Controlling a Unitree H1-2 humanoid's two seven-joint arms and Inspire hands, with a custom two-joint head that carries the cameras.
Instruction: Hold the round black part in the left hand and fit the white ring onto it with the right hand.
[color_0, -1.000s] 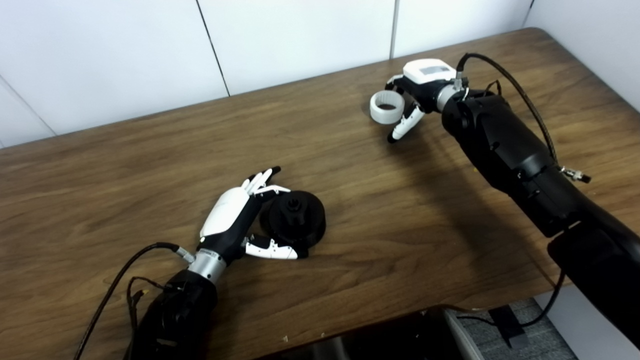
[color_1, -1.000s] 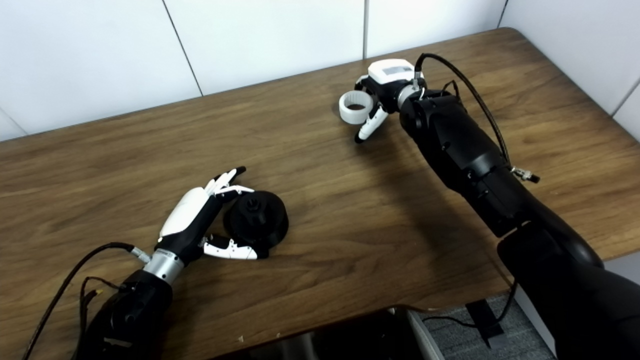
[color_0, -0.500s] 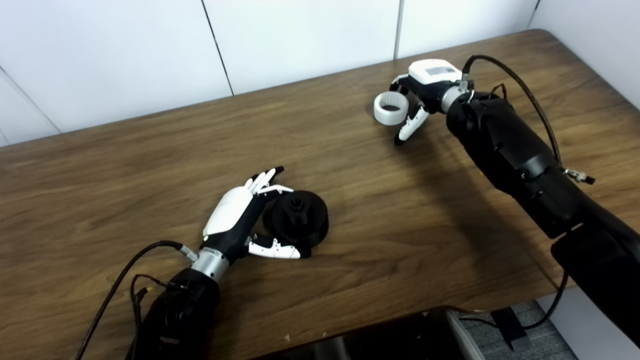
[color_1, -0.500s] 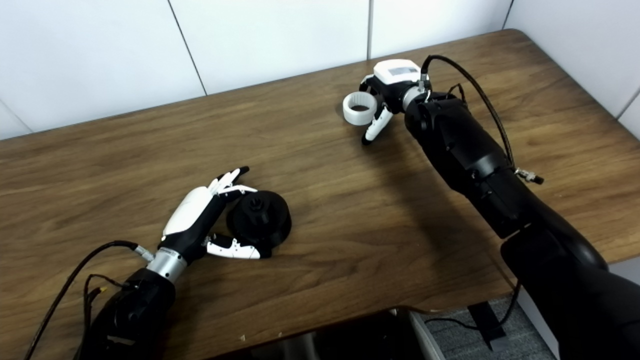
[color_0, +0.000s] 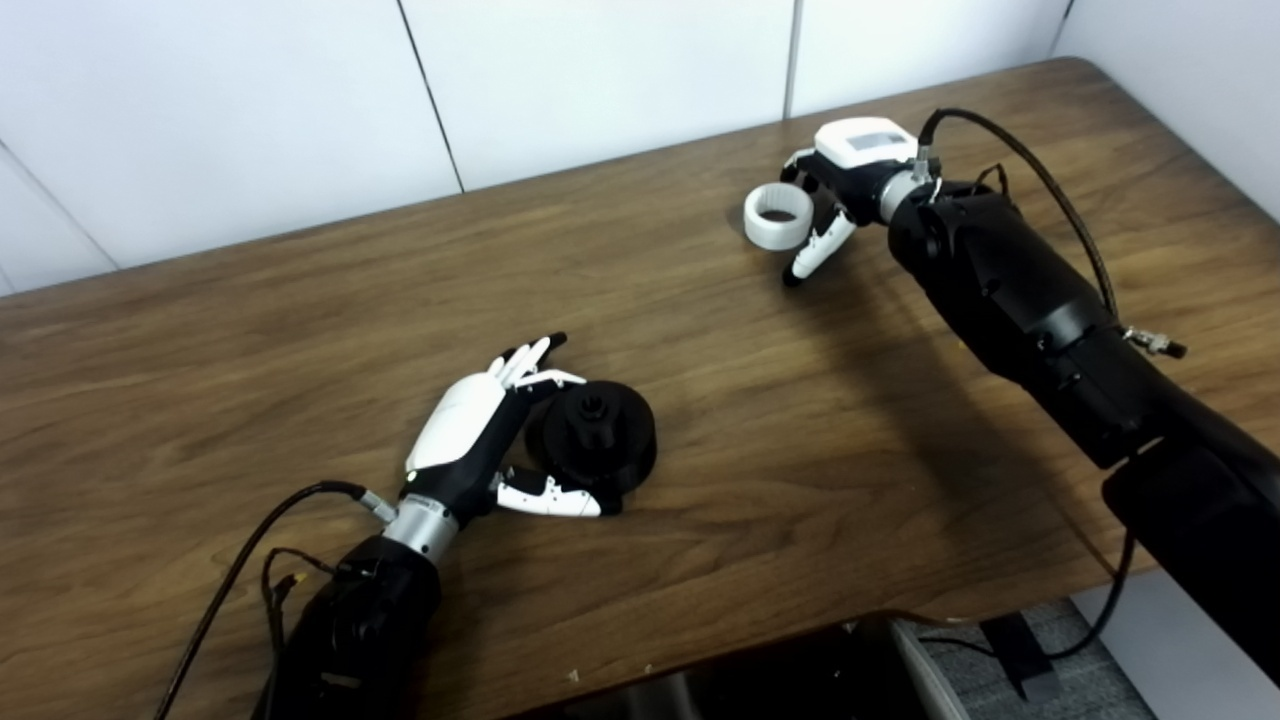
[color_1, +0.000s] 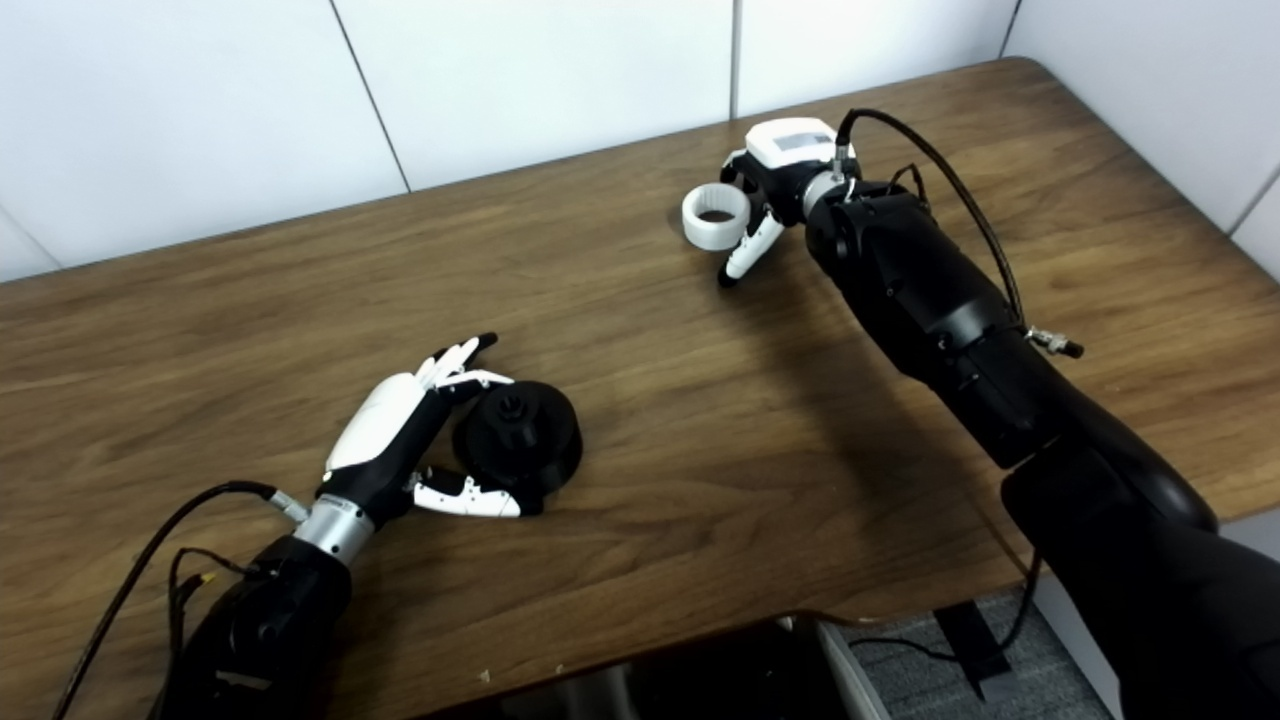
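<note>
one round black part (color_0: 600, 438), one white ring (color_0: 777, 216) (open centre), two hands, one table (color_0: 300, 300).

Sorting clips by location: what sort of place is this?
Likely a lab or office test bench: a bare wooden table against plain white wall panels, holding only a round black part and a white ring.

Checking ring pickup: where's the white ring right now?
The white ring sits far right on the table, near the back edge, at the right hand; whether it's gripped isn't clear. It's well apart from the round black part.

round black part (color_0: 598, 437) near edge, white ring (color_0: 778, 216) far right
</note>
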